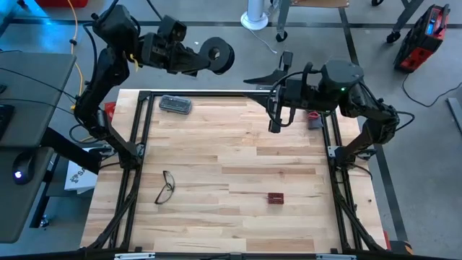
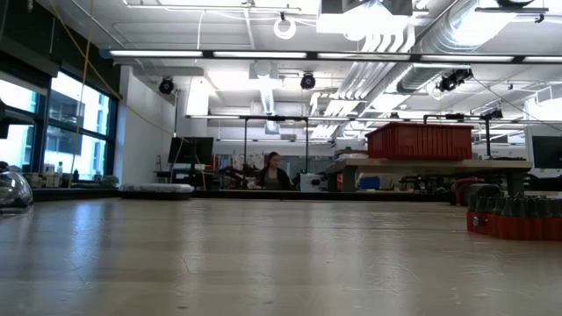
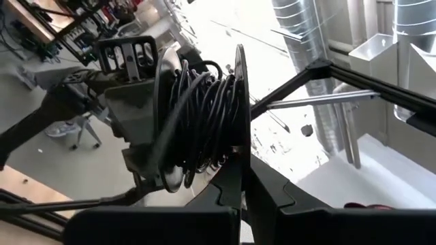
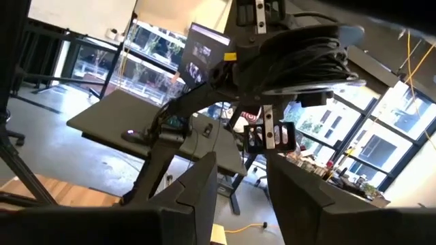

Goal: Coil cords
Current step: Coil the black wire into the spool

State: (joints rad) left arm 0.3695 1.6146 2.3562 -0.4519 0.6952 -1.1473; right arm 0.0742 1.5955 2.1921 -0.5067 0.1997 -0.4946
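Dark wire wound on the reel fills the left wrist view; the left end effector is clamped on the reel's rim, holding it aloft beyond the surface's far edge. Right end effector, fingers partly apart and holding nothing, hangs just right of the reel. Judged: wire light, limp, snag-prone; the rigid rim is the sound hold. One container with visible contents: a red tray holding dark items.
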